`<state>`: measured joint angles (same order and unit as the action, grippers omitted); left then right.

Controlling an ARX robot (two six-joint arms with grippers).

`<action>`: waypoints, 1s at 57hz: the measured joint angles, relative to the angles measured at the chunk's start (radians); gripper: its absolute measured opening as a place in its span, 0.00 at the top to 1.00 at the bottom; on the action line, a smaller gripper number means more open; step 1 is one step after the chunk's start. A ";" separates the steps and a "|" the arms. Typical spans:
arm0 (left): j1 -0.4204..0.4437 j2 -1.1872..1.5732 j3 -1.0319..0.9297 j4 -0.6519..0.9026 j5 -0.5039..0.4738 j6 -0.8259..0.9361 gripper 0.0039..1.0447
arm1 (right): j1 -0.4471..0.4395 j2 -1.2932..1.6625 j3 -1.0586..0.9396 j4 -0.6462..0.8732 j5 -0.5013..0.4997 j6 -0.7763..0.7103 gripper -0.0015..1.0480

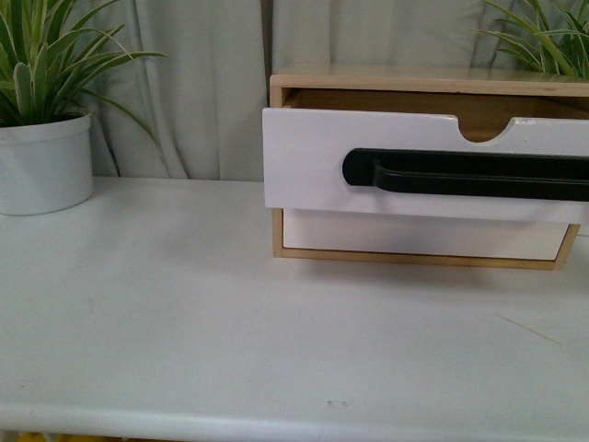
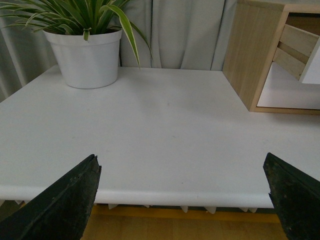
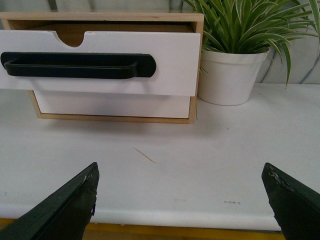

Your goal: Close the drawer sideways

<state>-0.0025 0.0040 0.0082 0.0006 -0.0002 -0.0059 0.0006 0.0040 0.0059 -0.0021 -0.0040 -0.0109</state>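
Observation:
The drawer, white-fronted with a long black bar handle and a half-round notch in its top edge, stands pulled out of the light-wood cabinet. It also shows in the right wrist view, and its wooden side shows in the left wrist view. A plain white drawer front sits below it. My left gripper is open and empty over the table's front edge. My right gripper is open and empty, well in front of the drawer. Neither arm shows in the front view.
A white pot with a striped plant stands at the table's back left. Another potted plant stands right of the cabinet. A thin stick lies on the white table. A grey curtain hangs behind.

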 joint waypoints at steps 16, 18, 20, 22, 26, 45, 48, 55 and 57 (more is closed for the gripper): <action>0.000 0.000 0.000 0.000 0.000 0.000 0.05 | 0.000 0.000 0.000 0.000 0.000 0.000 0.09; 0.000 0.000 0.000 0.000 0.000 0.000 0.05 | 0.000 0.000 0.000 0.000 0.000 0.000 0.09; 0.000 0.000 0.000 0.000 0.000 0.000 0.05 | 0.000 0.000 0.000 0.000 0.000 0.000 0.09; 0.000 0.000 0.000 0.000 0.000 0.000 0.05 | 0.000 0.000 0.000 0.000 0.000 0.000 0.09; 0.000 0.000 0.000 0.000 0.000 0.000 0.05 | 0.000 0.000 0.000 0.000 0.000 0.000 0.09; 0.000 0.000 0.000 0.000 0.000 0.000 0.05 | 0.000 0.000 0.000 0.000 0.000 0.000 0.09; 0.000 0.000 0.000 0.000 0.000 0.000 0.05 | 0.000 0.000 0.000 0.000 0.000 0.000 0.09; -0.024 0.014 0.000 0.009 -0.079 -0.026 0.05 | -0.028 0.029 0.025 -0.068 -0.098 0.002 0.09; -0.062 0.047 0.002 0.037 -0.174 -0.058 0.05 | -0.052 0.072 0.052 -0.131 -0.177 0.000 0.09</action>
<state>-0.0647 0.0505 0.0105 0.0372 -0.1741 -0.0635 -0.0513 0.0765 0.0582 -0.1333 -0.1814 -0.0109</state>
